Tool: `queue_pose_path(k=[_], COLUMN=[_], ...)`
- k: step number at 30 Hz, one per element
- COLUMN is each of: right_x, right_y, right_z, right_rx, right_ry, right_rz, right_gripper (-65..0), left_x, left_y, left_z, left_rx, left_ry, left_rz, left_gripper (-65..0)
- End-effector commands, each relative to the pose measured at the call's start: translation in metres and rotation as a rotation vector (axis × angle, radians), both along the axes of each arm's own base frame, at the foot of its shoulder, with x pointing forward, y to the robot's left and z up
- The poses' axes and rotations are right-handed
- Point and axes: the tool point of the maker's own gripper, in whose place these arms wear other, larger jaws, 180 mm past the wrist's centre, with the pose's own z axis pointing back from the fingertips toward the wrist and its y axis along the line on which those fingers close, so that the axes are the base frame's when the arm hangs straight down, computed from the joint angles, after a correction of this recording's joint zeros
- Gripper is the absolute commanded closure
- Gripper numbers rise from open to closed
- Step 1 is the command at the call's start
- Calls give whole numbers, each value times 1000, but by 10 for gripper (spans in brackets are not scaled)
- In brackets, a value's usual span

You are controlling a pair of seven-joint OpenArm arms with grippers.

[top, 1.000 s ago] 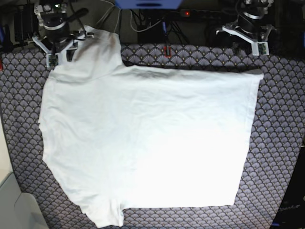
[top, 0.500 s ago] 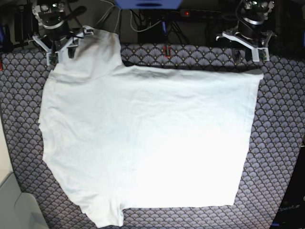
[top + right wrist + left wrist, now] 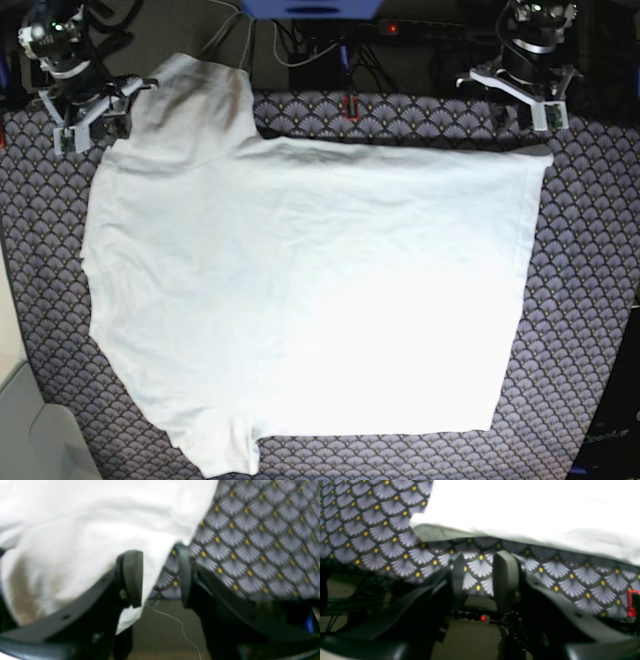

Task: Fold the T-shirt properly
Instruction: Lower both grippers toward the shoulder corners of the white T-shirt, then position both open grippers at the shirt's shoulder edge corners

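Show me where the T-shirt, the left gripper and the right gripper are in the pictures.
T-shirt [image 3: 300, 290], base view, middle of the spread body.
left gripper [image 3: 480, 580], left wrist view, gap between its fingertips.
right gripper [image 3: 160, 577], right wrist view, gap between its fingertips.

Base view high overhead, straight down; both wrist views low, close behind each pincer, sharing the T-shirt edge.

I see the scale-patterned cloth covering the table; beyond its far edge sit tangled cables, a red-lit power strip and a blue object.
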Motion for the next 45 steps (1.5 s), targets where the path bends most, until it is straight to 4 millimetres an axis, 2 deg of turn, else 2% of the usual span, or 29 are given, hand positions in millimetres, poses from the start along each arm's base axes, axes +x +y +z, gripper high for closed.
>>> queue_pose_path(k=[1,10,14,17,22,28,34,45], right_x=[2,3,2,-1,-13,-16,-3,4], right_y=[-1,15,-2,-22,-38,-30,-17,4], right_z=[6,6,7,-2,-17,-17,2,-3], right_rx=[-7,-3,-10,-10,5,23,4,42], right_ry=[-16,11,13,57,131,136,76,76], right_rz=[21,177,86,9,-59,-69,-40,8], right_gripper=[-248,-249,-249,-249,-249,-249,-249,-249], left_x=[2,2,2,2,3,3,3,3], left_y=[6,12,12,14,14,13,14,13], left_z=[10,12,11,12,12,12,12,12], left_rx=[22,33,31,35,35,34,35,34], left_ry=[-35,-38,-39,-40,-42,-43,-43,-42], left_rz=[9,19,21,25,25,24,26,26], left_gripper=[-225,-225,-225,-225,-225,-225,-225,-225])
